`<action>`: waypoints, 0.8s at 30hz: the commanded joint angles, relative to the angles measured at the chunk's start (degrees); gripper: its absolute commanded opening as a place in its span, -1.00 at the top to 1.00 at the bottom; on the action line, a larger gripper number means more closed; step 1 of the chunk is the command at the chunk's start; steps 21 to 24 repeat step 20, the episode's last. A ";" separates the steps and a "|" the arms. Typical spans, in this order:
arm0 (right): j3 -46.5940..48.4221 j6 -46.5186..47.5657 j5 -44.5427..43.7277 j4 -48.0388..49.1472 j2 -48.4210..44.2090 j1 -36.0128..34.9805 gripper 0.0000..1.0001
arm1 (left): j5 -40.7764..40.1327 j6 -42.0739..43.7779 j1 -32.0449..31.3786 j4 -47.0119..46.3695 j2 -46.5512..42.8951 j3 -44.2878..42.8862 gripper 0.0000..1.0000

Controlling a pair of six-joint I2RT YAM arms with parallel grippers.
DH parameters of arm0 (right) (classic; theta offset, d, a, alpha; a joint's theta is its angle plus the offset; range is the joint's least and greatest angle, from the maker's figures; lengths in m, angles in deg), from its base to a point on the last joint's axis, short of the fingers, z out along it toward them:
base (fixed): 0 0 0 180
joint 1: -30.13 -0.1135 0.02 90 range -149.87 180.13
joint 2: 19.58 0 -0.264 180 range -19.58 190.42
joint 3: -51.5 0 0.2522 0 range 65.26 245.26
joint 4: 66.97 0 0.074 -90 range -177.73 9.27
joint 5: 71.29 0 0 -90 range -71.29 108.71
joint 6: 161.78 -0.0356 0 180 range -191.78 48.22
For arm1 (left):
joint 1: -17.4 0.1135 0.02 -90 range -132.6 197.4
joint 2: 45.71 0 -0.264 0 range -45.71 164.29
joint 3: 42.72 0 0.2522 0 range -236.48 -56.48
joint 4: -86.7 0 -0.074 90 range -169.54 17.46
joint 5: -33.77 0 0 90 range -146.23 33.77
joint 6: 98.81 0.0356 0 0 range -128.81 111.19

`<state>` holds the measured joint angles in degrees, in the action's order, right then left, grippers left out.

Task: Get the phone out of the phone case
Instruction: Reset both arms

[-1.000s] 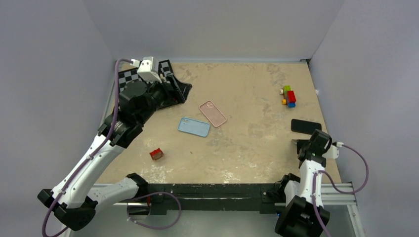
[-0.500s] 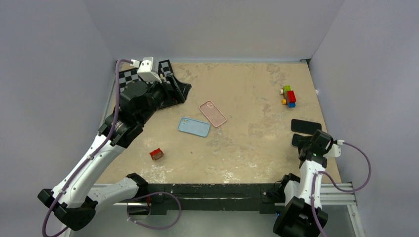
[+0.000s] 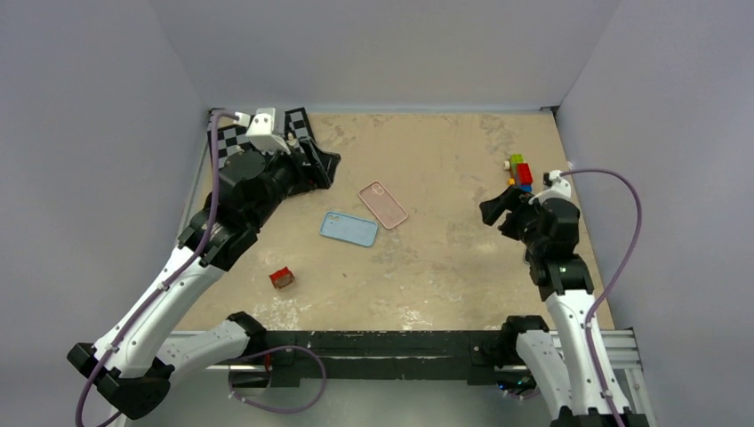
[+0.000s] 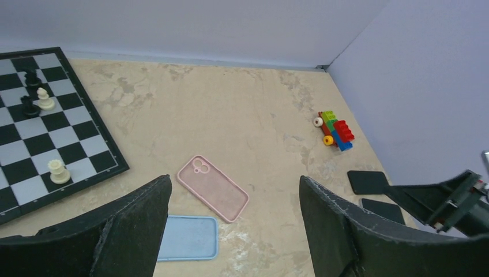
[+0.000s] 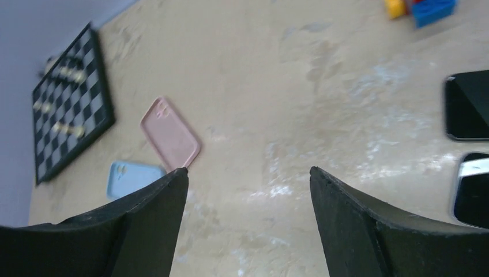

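Note:
A pink phone case (image 4: pixel 212 187) lies open side up with nothing in it, mid-table; it also shows as the pink case (image 3: pixel 382 205) from above. Just in front of it lies a light blue case (image 4: pixel 187 238), which looks hollow too. Two bare black phones (image 5: pixel 468 105) (image 5: pixel 474 190) lie flat by the right edge. My left gripper (image 4: pixel 234 180) hovers open above and behind the cases, near the chessboard. My right gripper (image 5: pixel 248 170) hangs open over bare table, left of the phones, with nothing between its fingers. From above, the right arm hides both phones.
A chessboard (image 4: pixel 57 127) with a few pieces fills the far left corner. A small brick toy (image 3: pixel 520 172) stands at the far right, close to my right gripper (image 3: pixel 495 209). A little red block (image 3: pixel 282 277) sits near the front left. Walls close three sides.
My right gripper has opened, risen from the table by the right edge and swung forward toward the brick toy. A black phone stays where it was. The left arm barely shifted.

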<state>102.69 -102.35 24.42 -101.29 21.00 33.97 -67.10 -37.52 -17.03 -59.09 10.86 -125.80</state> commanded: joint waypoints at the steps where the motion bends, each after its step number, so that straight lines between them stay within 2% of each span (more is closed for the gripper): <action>1: 1.92 4.96 4.96 2.53 -5.28 -8.15 -0.64 | -5.64 4.24 0.25 -5.69 -4.49 4.13 -0.69; 7: 7.05 11.16 4.84 -3.78 -12.40 -10.34 -0.71 | -10.29 8.47 0.12 -13.77 -16.16 14.12 -0.69; 11: 10.49 12.87 3.97 -5.08 -19.78 -10.32 -0.75 | -12.53 9.16 0.07 -13.41 -26.50 18.99 -0.70; 18: 13.06 11.27 0.81 -1.31 -31.49 -10.30 -0.79 | -15.17 10.78 0.10 -6.23 -40.07 18.27 -0.78; 20: 13.88 11.71 -0.93 -1.92 -31.77 -10.33 -0.80 | -14.85 11.16 0.10 -5.89 -41.56 17.92 -0.85; 24: 13.88 11.71 -0.93 -1.92 -31.77 -10.33 -0.80 | -14.85 11.16 0.10 -5.89 -41.56 17.92 -0.85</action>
